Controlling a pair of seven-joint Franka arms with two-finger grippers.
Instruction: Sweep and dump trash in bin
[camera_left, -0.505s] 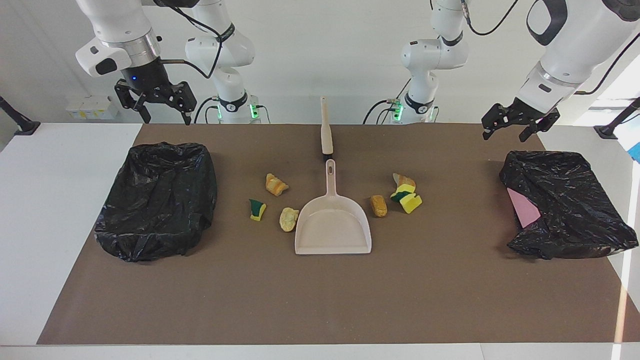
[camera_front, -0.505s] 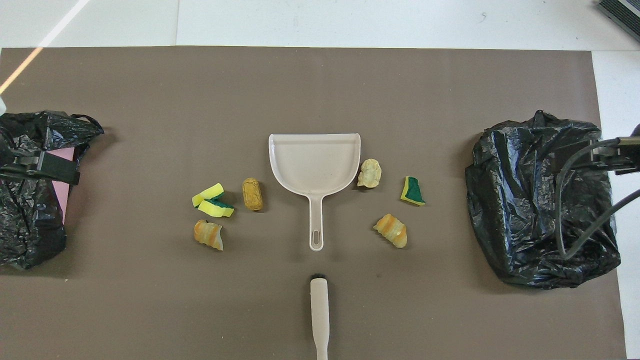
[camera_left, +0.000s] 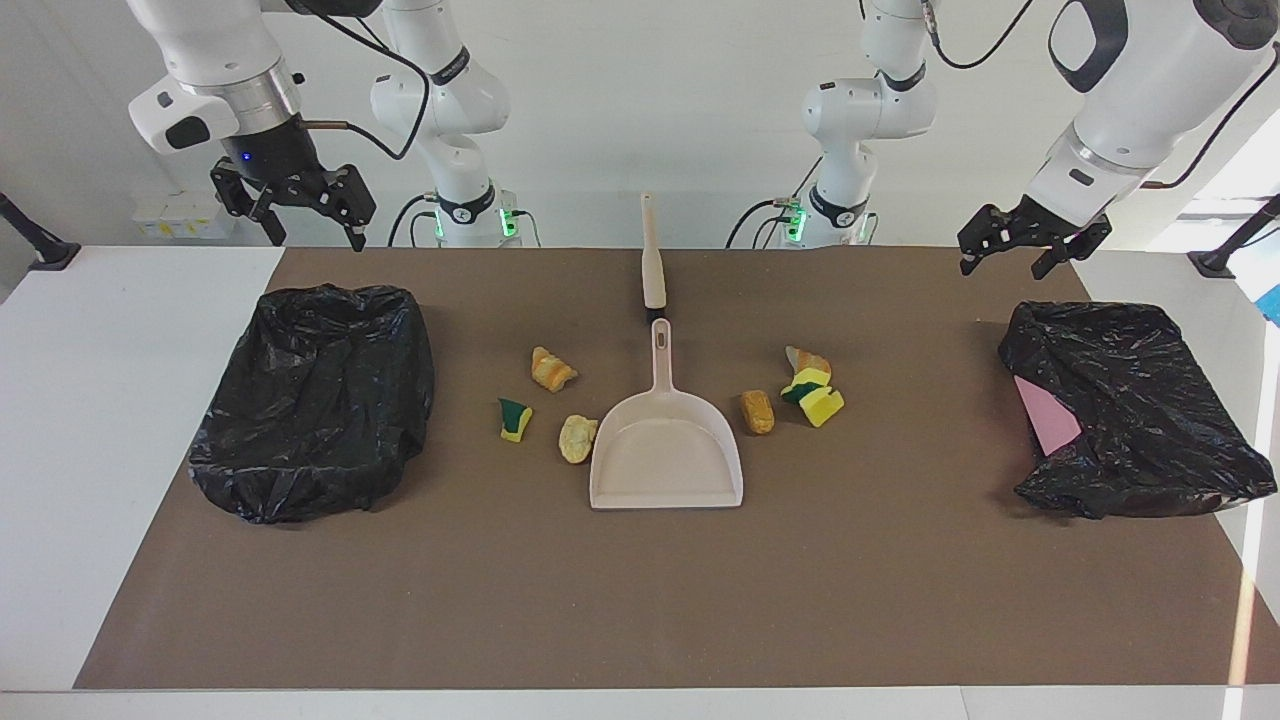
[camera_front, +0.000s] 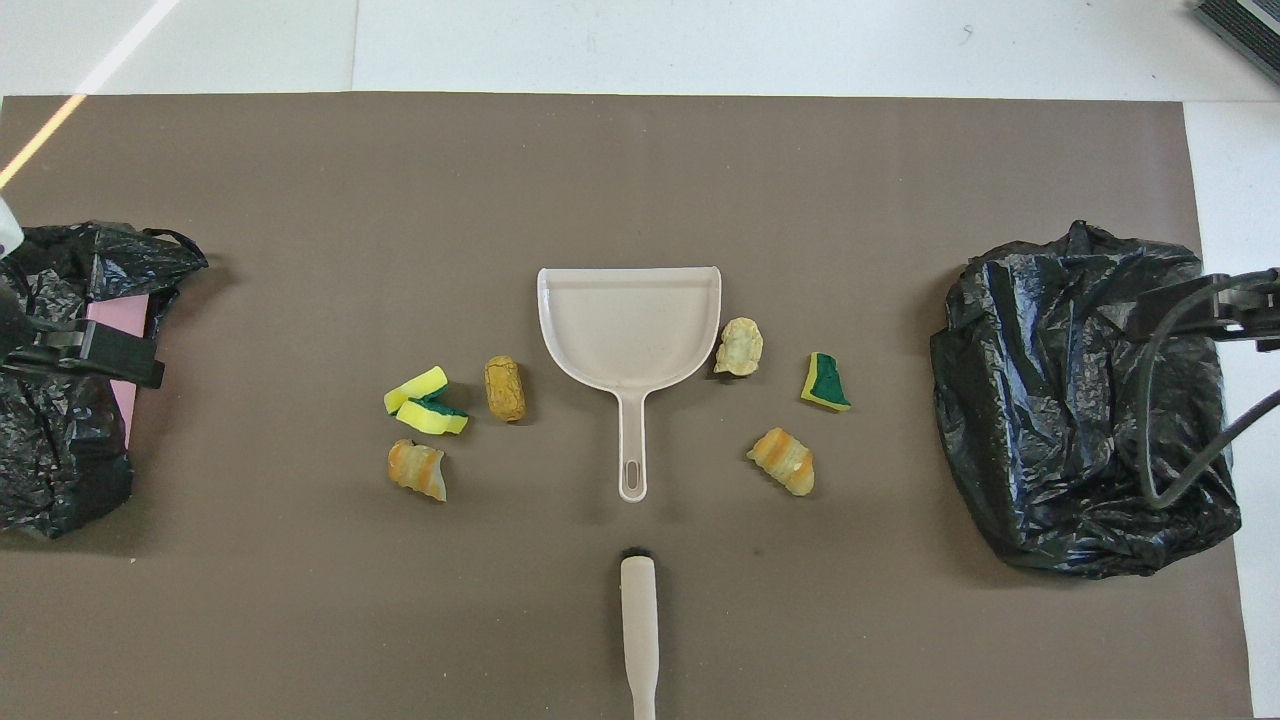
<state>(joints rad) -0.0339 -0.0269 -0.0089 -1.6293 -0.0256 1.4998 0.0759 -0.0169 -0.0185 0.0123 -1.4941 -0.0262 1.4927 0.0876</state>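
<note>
Both grippers, left gripper (camera_left: 1022, 250) and right gripper (camera_left: 295, 212), hover wide-jawed (nothing held).

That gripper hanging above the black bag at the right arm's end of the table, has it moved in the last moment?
Yes. In the facing view the right gripper has drifted slightly outward, away from the brush handle, and hangs above the bag.

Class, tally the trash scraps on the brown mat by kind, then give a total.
Yellow-and-green sponge pieces: 3
Tan-orange bread-like chunks: 4
Total scraps: 7
</note>
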